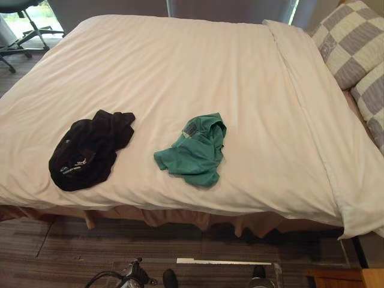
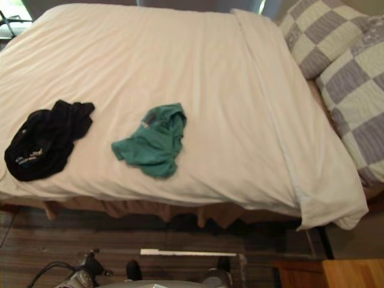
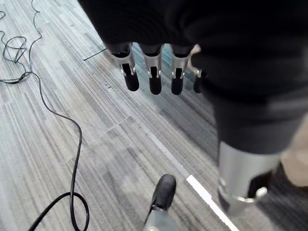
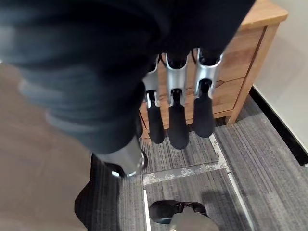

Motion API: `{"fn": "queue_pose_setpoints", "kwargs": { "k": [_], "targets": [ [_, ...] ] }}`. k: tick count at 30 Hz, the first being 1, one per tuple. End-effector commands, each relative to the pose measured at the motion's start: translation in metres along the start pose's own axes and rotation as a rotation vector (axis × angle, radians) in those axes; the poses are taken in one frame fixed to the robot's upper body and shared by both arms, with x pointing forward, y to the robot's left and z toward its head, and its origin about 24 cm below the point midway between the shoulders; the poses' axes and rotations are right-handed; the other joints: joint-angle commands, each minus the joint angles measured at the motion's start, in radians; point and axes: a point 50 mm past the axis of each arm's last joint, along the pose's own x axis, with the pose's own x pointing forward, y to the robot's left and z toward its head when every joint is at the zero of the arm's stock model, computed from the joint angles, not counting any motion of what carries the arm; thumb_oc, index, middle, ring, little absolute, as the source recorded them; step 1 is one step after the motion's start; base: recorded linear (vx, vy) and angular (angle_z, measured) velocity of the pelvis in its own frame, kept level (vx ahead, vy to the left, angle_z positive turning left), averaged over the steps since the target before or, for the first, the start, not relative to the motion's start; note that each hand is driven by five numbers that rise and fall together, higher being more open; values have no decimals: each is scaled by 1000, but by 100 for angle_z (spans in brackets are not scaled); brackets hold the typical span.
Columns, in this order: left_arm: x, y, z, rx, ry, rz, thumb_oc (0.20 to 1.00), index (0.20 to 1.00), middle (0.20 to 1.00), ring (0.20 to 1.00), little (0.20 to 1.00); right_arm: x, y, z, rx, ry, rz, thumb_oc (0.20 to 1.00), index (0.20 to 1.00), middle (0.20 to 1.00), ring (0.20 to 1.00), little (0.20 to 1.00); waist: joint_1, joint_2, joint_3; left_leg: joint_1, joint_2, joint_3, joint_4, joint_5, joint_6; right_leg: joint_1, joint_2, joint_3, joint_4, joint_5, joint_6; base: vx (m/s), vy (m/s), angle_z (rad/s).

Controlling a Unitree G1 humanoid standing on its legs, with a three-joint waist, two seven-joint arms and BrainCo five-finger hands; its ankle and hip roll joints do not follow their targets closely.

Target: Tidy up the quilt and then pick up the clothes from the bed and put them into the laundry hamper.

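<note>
A white quilt (image 1: 198,78) lies spread smooth over the bed, with a folded band along its right side. On it, near the front edge, lie a crumpled black garment (image 1: 90,150) at the left and a crumpled green garment (image 1: 197,150) near the middle. My left hand (image 3: 151,72) hangs over the grey floor, fingers straight and empty. My right hand (image 4: 175,115) hangs beside a wooden nightstand (image 4: 240,72), fingers straight, holding nothing. Both hands are away from the bed.
Checked grey-and-white pillows (image 1: 354,42) lie at the bed's right end. An office chair (image 1: 18,30) stands at the far left. The wooden nightstand (image 2: 336,273) sits at the front right corner. White tape (image 1: 225,261) marks the floor before the bed.
</note>
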Motion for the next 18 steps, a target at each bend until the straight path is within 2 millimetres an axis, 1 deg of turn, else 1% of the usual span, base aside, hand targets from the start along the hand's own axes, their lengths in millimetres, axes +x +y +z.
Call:
{"fn": "queue_pose_setpoints", "kwargs": {
  "k": [1, 2, 3, 4, 5, 6, 7, 8, 9, 10, 11, 12, 13, 14, 15, 16, 17, 18],
  "targets": [
    [5, 28, 6, -22, -3, 76, 1000, 1000, 1000, 1000, 1000, 5, -2, 53, -29, -161, 11, 1000, 1000, 1000, 1000, 1000, 19, 1, 111, 35, 25, -21, -5, -60, -21, -112, 67, 57, 68, 33, 16, -101, 89, -31],
    [5, 33, 4, -61, 1, 95, 1000, 1000, 1000, 1000, 1000, 6, 2, 59, -89, -184, 49, 1000, 1000, 1000, 1000, 1000, 43, 12, 120, 41, 20, 2, -3, -66, -9, -111, 78, 26, 129, 1, 8, -53, 53, -21],
    [5, 33, 4, -62, 2, 96, 1000, 1000, 1000, 1000, 1000, 6, 2, 59, -90, -185, 50, 1000, 1000, 1000, 1000, 1000, 42, 11, 121, 43, 19, 3, -3, -67, -9, -111, 78, 27, 132, -1, 9, -35, 55, -18],
    [5, 36, 6, -91, -5, 110, 1000, 1000, 1000, 1000, 1000, 6, 3, 67, -85, -208, 54, 1000, 1000, 1000, 1000, 1000, 51, 9, 131, 37, 10, 11, 7, -75, -6, -99, 70, 2, 122, -10, 4, -9, -11, -24],
    [6, 37, 12, -113, -27, 114, 1000, 1000, 1000, 1000, 1000, 5, 4, 73, -98, -226, 69, 1000, 1000, 1000, 1000, 1000, 55, 12, 143, 22, -3, 10, 54, -82, -2, -92, 67, -4, 107, -19, 0, -55, -1, -36],
    [6, 40, 19, -138, -62, 122, 1000, 1000, 1000, 1000, 1000, 5, 5, 78, -141, -255, 91, 1000, 1000, 1000, 1000, 1000, 57, 16, 167, -31, -19, -5, 168, -113, 3, -75, 67, 4, 85, -31, -13, -187, 46, -6],
    [6, 50, 37, -174, -131, 149, 1000, 1000, 1000, 1000, 1000, 4, 3, 99, -280, -338, 104, 1000, 1000, 1000, 1000, 1000, 74, 23, 215, -156, -13, -27, 357, -127, -26, -80, 50, 17, 76, -48, -35, -223, 102, 1],
    [6, 55, 43, -169, -152, 162, 1000, 1000, 1000, 1000, 1000, 4, 2, 108, -362, -369, 100, 1000, 1000, 1000, 1000, 1000, 83, 30, 230, -205, -16, -63, 418, -96, -63, -85, 45, 18, 75, -51, -43, -219, 151, 18],
    [6, 59, 46, -149, -163, 169, 1000, 1000, 1000, 1000, 1000, 5, 4, 110, -448, -377, 108, 1000, 1000, 1000, 1000, 1000, 89, 40, 236, -227, -12, -108, 434, -69, -100, -86, 42, 16, 71, -55, -46, -96, 206, 42],
    [6, 60, 44, -136, -158, 168, 1000, 1000, 1000, 1000, 1000, 4, 5, 110, -482, -378, 127, 1000, 1000, 1000, 1000, 1000, 93, 47, 231, -216, 16, -133, 409, -61, -108, -83, 31, 12, 66, -52, -39, -3, 263, 55],
    [7, 59, 41, -129, -148, 166, 1000, 1000, 1000, 1000, 1000, 4, 8, 109, -495, -377, 147, 1000, 1000, 1000, 1000, 1000, 95, 47, 223, -199, 58, -144, 373, -68, -102, -76, 11, 10, 61, -48, -27, 83, 359, 50],
    [7, 58, 37, -122, -134, 162, 1000, 1000, 1000, 1000, 1000, 2, 12, 111, -511, -387, 171, 1000, 1000, 1000, 1000, 1000, 96, 47, 211, -165, 111, -146, 307, -62, -101, -70, -9, 11, 56, -44, -11, 170, 623, 3],
    [7, 57, 32, -87, -115, 160, 1000, 1000, 1000, 1000, 1000, 1, 16, 110, -522, -390, 196, 1000, 1000, 1000, 1000, 1000, 100, 51, 192, -138, 252, -181, 175, 23, -129, -81, -62, 36, 54, -31, 19, 148, 515, -1],
    [7, 57, 32, -86, -115, 159, 1000, 1000, 1000, 1000, 1000, 1, 16, 110, -522, -389, 196, 1000, 1000, 1000, 1000, 1000, 101, 53, 192, -129, 255, -178, 163, 28, -132, -79, -58, 36, 56, -35, 19, 137, 559, 7],
    [7, 55, 32, -64, -113, 157, 1000, 1000, 1000, 1000, 1000, 2, 15, 106, -512, -381, 205, 1000, 1000, 1000, 1000, 1000, 99, 58, 181, -119, 311, -187, 112, 77, -150, -82, -77, 45, 54, -31, 19, 70, 424, 20],
    [7, 54, 32, -48, -113, 157, 1000, 1000, 1000, 1000, 1000, 3, 12, 100, -479, -359, 206, 1000, 1000, 1000, 1000, 1000, 91, 65, 167, -128, 364, -168, 77, 133, -150, -79, -112, 40, 45, -20, 19, 99, 617, 20],
    [7, 51, 32, -33, -110, 149, 1000, 1000, 1000, 1000, 1000, 5, 8, 92, -450, -328, 204, 1000, 1000, 1000, 1000, 1000, 85, 72, 150, -135, 396, -136, 64, 165, -150, -75, -132, 35, 36, -10, 19, 152, 637, 21],
    [7, 46, 23, -30, -83, 136, 1000, 1000, 1000, 1000, 1000, 6, 6, 85, -432, -307, 215, 1000, 1000, 1000, 1000, 1000, 78, 83, 125, -105, 409, -100, 32, 163, -150, -74, -141, 30, 38, 1, 19, 176, 564, 27]
  ]
}}
